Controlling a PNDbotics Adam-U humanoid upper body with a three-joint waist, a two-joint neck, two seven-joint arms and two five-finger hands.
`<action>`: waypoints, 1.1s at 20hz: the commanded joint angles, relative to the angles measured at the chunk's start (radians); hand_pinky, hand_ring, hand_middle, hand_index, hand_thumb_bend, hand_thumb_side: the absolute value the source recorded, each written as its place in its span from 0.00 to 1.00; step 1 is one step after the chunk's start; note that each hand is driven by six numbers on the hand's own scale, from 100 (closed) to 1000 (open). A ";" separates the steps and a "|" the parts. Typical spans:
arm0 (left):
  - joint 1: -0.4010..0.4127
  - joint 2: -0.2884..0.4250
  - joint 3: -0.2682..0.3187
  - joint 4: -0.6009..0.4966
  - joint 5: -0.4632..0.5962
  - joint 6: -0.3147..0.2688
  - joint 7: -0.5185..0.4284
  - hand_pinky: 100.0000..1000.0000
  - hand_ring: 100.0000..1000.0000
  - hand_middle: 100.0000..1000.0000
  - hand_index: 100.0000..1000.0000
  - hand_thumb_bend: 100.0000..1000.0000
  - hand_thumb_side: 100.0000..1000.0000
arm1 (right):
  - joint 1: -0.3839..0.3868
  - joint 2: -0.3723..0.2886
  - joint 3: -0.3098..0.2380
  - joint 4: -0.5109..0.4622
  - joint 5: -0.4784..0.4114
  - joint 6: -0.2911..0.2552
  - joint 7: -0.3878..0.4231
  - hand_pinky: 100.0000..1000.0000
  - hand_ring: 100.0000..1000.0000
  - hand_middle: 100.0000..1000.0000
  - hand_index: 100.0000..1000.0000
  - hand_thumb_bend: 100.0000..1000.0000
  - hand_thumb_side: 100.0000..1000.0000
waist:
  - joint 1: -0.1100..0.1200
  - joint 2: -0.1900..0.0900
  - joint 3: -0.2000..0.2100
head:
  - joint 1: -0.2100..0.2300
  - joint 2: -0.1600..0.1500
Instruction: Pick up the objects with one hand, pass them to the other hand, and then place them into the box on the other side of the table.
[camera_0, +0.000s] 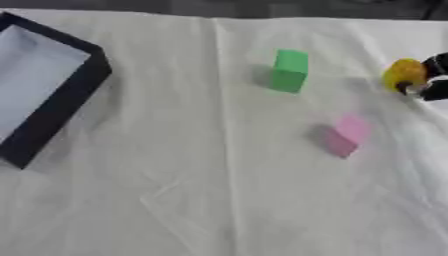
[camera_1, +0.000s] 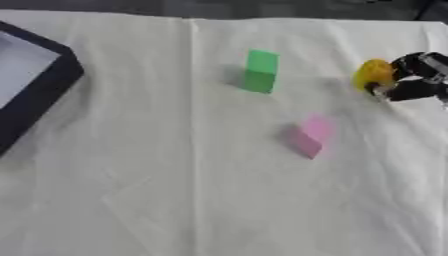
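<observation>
Right eye view is showing the black right hand pinching a rounded yellow object at three o'clock, seemingly lifting it for handover toward the dark-walled box at nine o'clock.

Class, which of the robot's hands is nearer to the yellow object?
Right. The right hand is at the yellow object, fingers curled around it near the table's right edge. The left hand shows in neither view.

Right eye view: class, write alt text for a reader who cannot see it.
The right robot hand grips a yellow object at the right edge of a white-clothed table. A green block and pink block lie mid-table; a dark box sits far left.
</observation>
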 joint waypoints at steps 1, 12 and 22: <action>0.001 0.022 0.007 -0.017 -0.002 -0.001 0.001 0.84 0.58 0.64 0.78 0.00 0.78 | -0.005 -0.054 -0.020 -0.056 -0.023 -0.006 -0.010 0.43 0.71 0.32 0.49 0.33 0.00 | 0.000 -0.023 -0.002 | 0.001 -0.003; -0.015 0.063 -0.012 -0.017 -0.003 -0.038 -0.024 0.84 0.58 0.64 0.78 0.00 0.74 | 0.011 0.025 -0.001 -0.366 -0.038 0.034 -0.069 0.35 0.67 0.25 0.44 0.31 0.00 | 0.003 -0.043 -0.011 | 0.030 0.019; -0.107 0.151 -0.099 -0.017 0.003 -0.135 -0.132 0.82 0.57 0.62 0.76 0.00 0.68 | -0.049 0.203 0.046 -0.455 0.019 0.061 -0.072 0.31 0.66 0.24 0.43 0.28 0.00 | 0.011 -0.070 -0.020 | 0.053 0.043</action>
